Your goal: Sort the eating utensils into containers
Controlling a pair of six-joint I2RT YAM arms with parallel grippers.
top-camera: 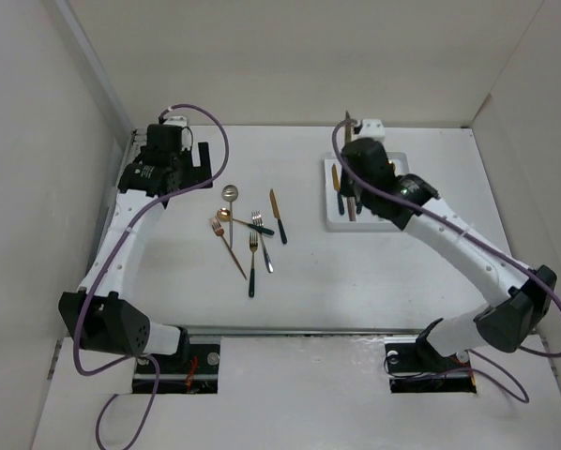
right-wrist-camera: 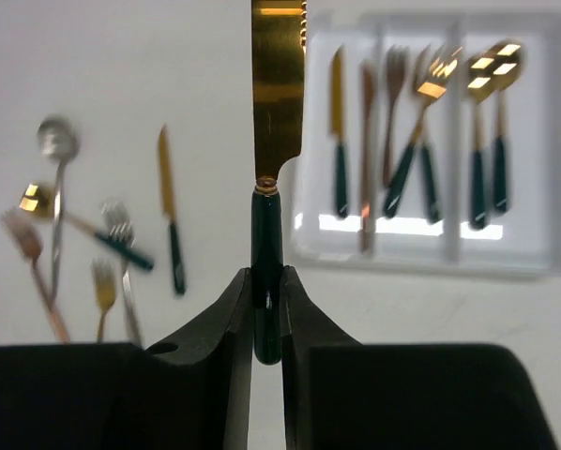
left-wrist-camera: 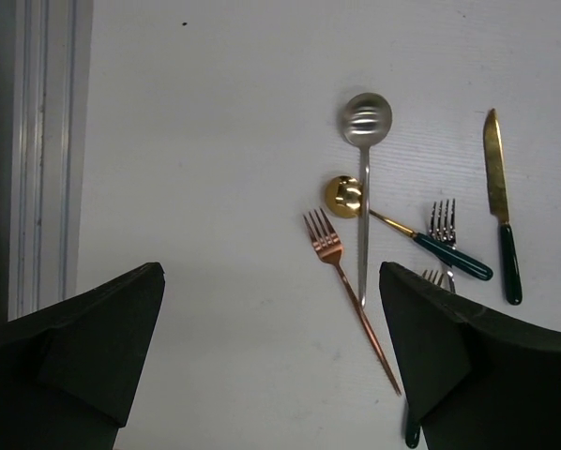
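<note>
My right gripper [right-wrist-camera: 266,291] is shut on the dark teal handle of a gold knife [right-wrist-camera: 278,94], with the blade pointing away. It hovers just left of the white three-compartment tray [right-wrist-camera: 543,258]. In the top view the gripper [top-camera: 349,142] is at the tray's [top-camera: 329,221] far left corner. The tray holds knives on the left, forks in the middle and spoons on the right. My left gripper [left-wrist-camera: 271,356] is open and empty above bare table, left of the loose utensils: a silver spoon [left-wrist-camera: 365,122], gold spoon [left-wrist-camera: 344,195], copper fork [left-wrist-camera: 346,281], silver fork [left-wrist-camera: 443,220] and gold knife [left-wrist-camera: 498,206].
The loose utensils lie in a cluster at the table's middle [top-camera: 248,234], with a gold fork [top-camera: 252,262] nearest the front. White walls enclose the table on the left, back and right. A metal rail [left-wrist-camera: 37,141] runs along the left edge.
</note>
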